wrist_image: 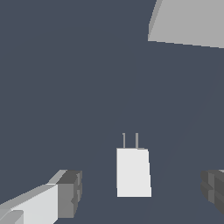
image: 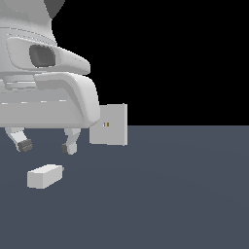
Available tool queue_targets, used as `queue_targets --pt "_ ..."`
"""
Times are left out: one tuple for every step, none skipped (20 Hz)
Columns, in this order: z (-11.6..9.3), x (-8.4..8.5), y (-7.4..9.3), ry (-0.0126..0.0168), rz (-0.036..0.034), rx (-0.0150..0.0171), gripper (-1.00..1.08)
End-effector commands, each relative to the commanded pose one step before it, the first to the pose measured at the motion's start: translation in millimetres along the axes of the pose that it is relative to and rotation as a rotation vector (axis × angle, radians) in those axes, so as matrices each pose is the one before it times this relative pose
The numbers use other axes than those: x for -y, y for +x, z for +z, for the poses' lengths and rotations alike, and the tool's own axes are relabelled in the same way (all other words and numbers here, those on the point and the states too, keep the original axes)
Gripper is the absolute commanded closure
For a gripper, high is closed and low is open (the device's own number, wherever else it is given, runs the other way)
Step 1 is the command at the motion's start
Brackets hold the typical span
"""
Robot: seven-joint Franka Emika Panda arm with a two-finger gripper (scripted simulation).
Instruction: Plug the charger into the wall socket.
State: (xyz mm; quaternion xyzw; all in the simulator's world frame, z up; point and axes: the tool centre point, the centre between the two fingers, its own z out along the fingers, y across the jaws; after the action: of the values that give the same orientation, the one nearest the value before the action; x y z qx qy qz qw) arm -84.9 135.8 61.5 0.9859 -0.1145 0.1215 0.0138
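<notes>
The charger (image: 44,175) is a small off-white block lying flat on the dark floor, and the wrist view shows two thin prongs at one end of the charger (wrist_image: 133,173). My gripper (image: 46,145) hangs open just above it, a little apart, with nothing between its dark-padded fingers (image: 24,144). In the wrist view the block lies between the two pads (wrist_image: 70,192), untouched. The wall socket (image: 111,125) stands upright behind, toward the exterior view's right, with two tiny gold slots on its face. One corner of the wall socket (wrist_image: 188,22) shows in the wrist view.
The large white arm body (image: 44,87) fills the upper part of the exterior view's left and overlaps the socket's edge. Dark grey floor (image: 170,194) stretches to the exterior view's right.
</notes>
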Motion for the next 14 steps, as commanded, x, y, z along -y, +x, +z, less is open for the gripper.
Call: queue_targets --pt "3.12 -0.17 -0.99 -0.00031 0.00008 0.00031 -0.92" --pt "2.29 -0.01 -0.66 0.00000 0.00000 0.00000 -0.92" --pt "2.78 -0.01 -0.81 0.00000 0.00000 0.00000 -0.92" --pt "3.28 -0.01 -0.95 0.00000 0.00000 0.00000 -0.92" --pt "3.67 -0.31 -0.90 -0.00015 0.00062 -0.00028 -0.92" --pt "4.24 0.01 -1.21 0.00000 0.00000 0.00000 -0.92" --pt "4.71 0.03 -1.32 0.00000 0.00000 0.00000 -0.92" --pt "4.59 -0.25 -1.10 -0.00017 0.00061 -0.00027 -0.92" --pt "4.16 0.08 -1.10 0.00000 0.00000 0.00000 -0.92" --pt "3.65 0.10 -0.93 0.00000 0.00000 0.00000 -0.92" --pt "3.14 0.11 -0.78 0.00000 0.00000 0.00000 -0.92" --pt "2.57 -0.18 -0.45 -0.00023 0.00059 -0.00028 -0.92" --pt "2.16 0.11 -0.49 0.00000 0.00000 0.00000 -0.92" --pt "1.67 0.10 -0.37 0.00000 0.00000 0.00000 -0.92"
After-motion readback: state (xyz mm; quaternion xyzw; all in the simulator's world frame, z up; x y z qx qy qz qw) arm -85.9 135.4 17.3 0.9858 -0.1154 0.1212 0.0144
